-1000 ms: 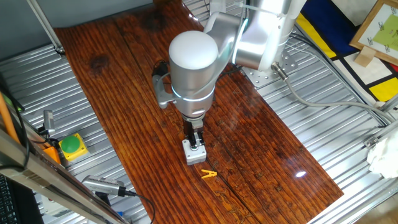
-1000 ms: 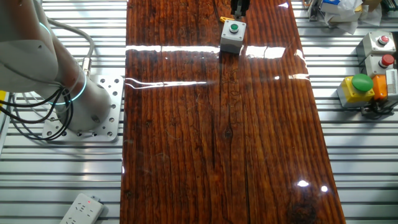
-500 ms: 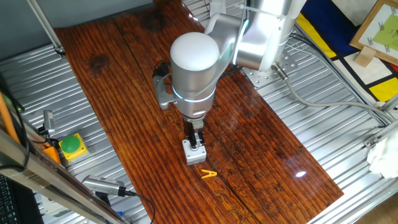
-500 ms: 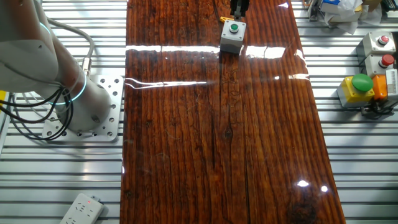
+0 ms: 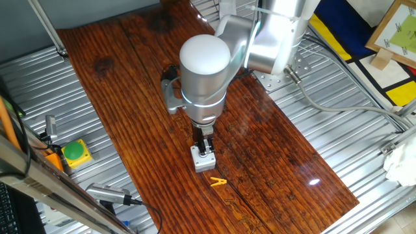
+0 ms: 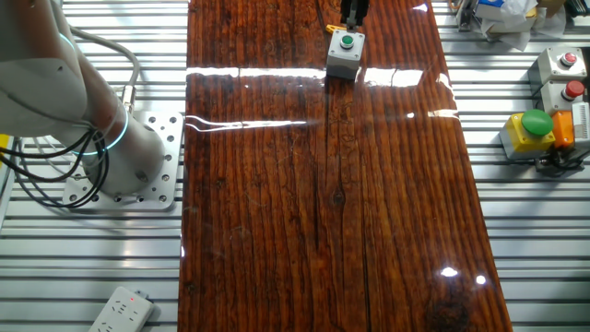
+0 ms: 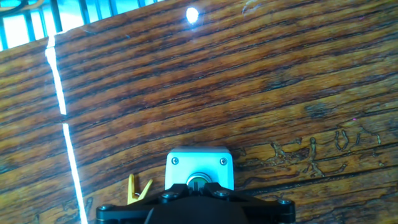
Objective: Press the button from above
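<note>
Arm stands over the wooden table point(image 5: 273, 136), gripper point(image 5: 205, 147) pointing straight down at the button point(image 6: 347, 40), which sits in its small light-grey box point(image 6: 343, 57) near one end of the board. In the other fixed view the green cap shows, with the dark gripper tip just behind or above it at the picture's top edge; contact cannot be told. Hand view: the box point(image 7: 199, 168) lies directly below the gripper body, a yellow clip point(image 7: 137, 188) on the wood just beside it. The fingers are closed; the first fixed view shows them close together. Against the frames a second and half a second ago, almost nothing differs: the arm's big white joint has shifted very slightly, box and clip unmoved. A larger green button in yellow housing point(image 6: 533, 129) rests off the board.
</note>
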### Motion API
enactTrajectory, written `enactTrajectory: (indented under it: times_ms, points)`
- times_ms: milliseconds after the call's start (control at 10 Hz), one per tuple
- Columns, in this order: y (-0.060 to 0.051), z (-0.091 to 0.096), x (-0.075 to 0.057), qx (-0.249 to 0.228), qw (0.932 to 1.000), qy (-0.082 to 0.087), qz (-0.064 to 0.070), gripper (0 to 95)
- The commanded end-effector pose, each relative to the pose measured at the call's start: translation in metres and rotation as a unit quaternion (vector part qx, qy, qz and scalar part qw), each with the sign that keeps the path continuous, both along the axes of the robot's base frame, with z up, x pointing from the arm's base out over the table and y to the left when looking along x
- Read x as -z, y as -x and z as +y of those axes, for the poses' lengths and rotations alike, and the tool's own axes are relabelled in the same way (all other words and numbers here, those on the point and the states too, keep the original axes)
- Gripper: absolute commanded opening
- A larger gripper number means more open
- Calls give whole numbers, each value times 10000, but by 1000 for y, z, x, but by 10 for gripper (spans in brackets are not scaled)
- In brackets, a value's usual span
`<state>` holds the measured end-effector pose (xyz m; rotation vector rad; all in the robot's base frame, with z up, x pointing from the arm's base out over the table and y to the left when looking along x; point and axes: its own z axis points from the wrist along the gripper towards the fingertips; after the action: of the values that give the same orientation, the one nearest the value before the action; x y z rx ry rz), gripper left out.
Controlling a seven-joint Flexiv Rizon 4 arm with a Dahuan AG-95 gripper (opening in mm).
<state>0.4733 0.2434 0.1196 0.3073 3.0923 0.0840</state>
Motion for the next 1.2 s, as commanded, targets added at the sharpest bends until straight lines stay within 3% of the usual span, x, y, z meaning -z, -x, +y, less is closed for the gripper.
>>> enactTrajectory:
  times_ms: [100, 1200]
  points:
    - [0, 0, 2, 3, 10000, -3, -21, 0]
    - [1, 0, 13, 9, 9999, -17, -106, 0]
